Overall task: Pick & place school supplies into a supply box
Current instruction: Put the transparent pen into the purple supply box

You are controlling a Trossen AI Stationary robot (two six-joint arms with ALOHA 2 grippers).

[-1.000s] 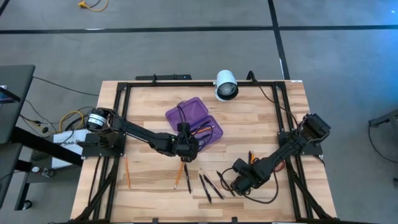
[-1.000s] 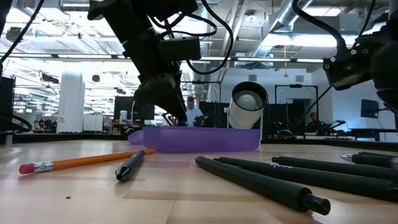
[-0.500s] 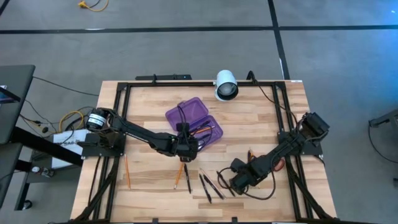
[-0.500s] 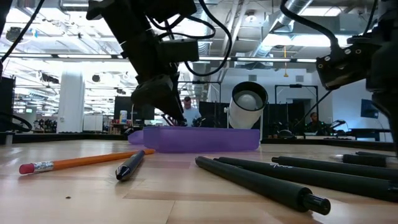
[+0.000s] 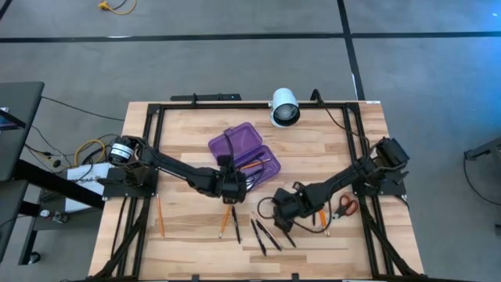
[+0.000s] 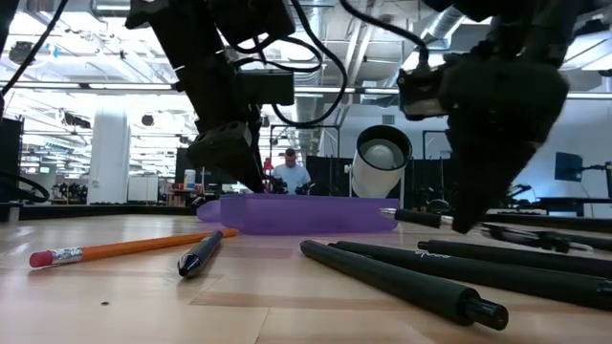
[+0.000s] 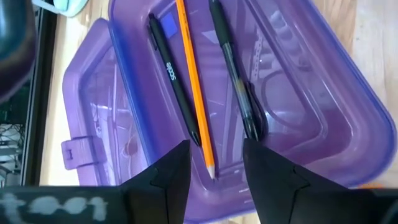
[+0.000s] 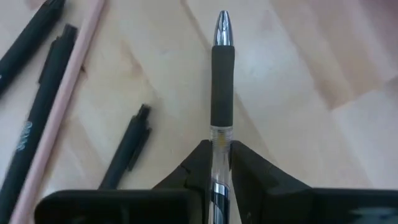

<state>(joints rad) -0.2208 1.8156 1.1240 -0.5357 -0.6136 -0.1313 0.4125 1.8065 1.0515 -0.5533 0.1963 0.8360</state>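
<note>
Jaws of right gripper [image 8: 214,163] are closed on a pen [image 8: 221,74], held over bare wood near front-centre of table [image 5: 188,129]. Left gripper [image 7: 214,171] is held apart, empty, over open supply box [image 5: 244,155]. Box contents (two pens, one pencil [image 7: 194,87]) are seen clearly only in left wrist view; scissors [image 5: 344,206] by right edge only in high view.

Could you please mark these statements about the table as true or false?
1. The right gripper is shut on a pen. True.
2. The purple box is closed. False: its lid lies open beside it.
3. The box holds one orange pencil between two black pens. True.
4. The left gripper grips the pencil. False: its fingers stand open above the box, holding nothing.
5. The scissors lie inside the box. False: they lie on the table by the right arm.
</note>
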